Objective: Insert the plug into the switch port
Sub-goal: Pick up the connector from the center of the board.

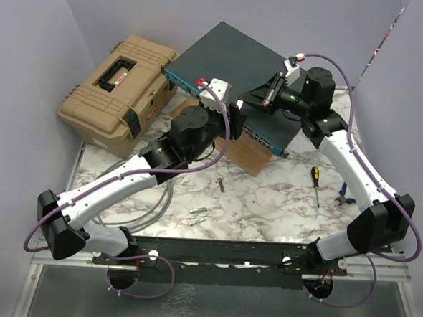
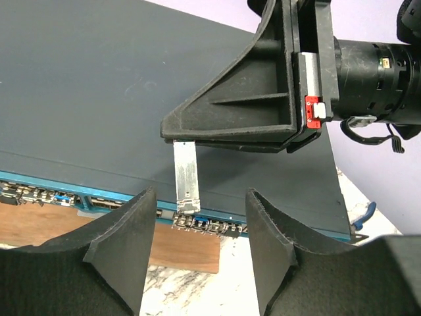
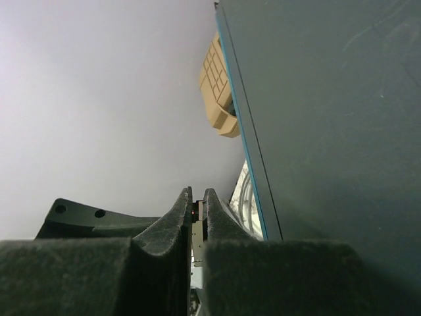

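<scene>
It looks like a robotics lab bench: plain lilac partition walls (image 1: pixel 31 61) enclose a marble-patterned table (image 1: pixel 266 198) holding a screwdriver (image 1: pixel 315 185), pliers (image 1: pixel 343 197) and a tan toolbox (image 1: pixel 119 88).

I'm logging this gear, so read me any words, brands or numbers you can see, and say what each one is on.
No text can be read in any view.
Toolbox: red and white label on its side, too small to read.
Switch: any print by the sockets is too blurred to read.
Plug: bare metal, no print shows.
</scene>
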